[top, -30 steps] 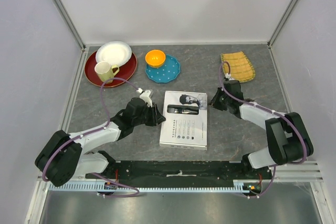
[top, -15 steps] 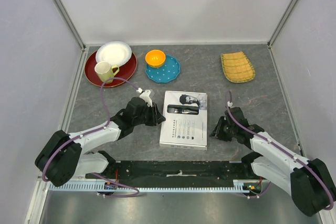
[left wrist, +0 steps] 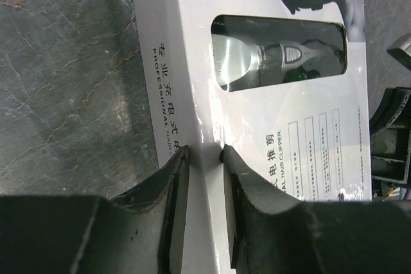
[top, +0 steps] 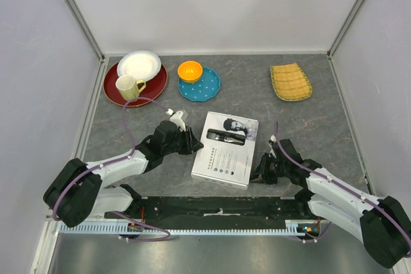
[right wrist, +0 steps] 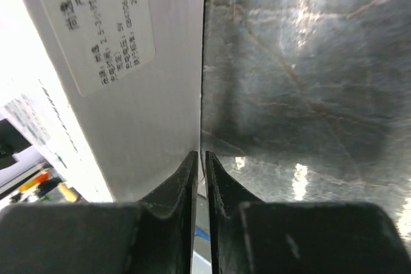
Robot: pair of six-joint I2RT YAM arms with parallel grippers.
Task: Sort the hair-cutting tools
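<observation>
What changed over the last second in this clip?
The right claw swung from the far right, by the woven tray, back toward the near edge. It now sits shut at the near right corner of the box. The box turned slightly, its far end shifting right. The left claw stayed clamped on the box's left edge, and the woven tray did not move.

The box (top: 226,149) is white card with a smooth, glossy printed skin that catches the light. Through its window the clipper (left wrist: 276,62) looks silvery and metallic with shiny black plastic. The worktop (top: 308,120) resembles dark grey veined stone, polished enough to throw back glare. The left pincer (left wrist: 204,155) and the right pincer (right wrist: 199,158) are matt black plastic. The mug (top: 128,86) and the red plate (top: 114,92) look like glazed ceramic; the yellow tray (top: 290,81) looks like matt slatted bamboo.
</observation>
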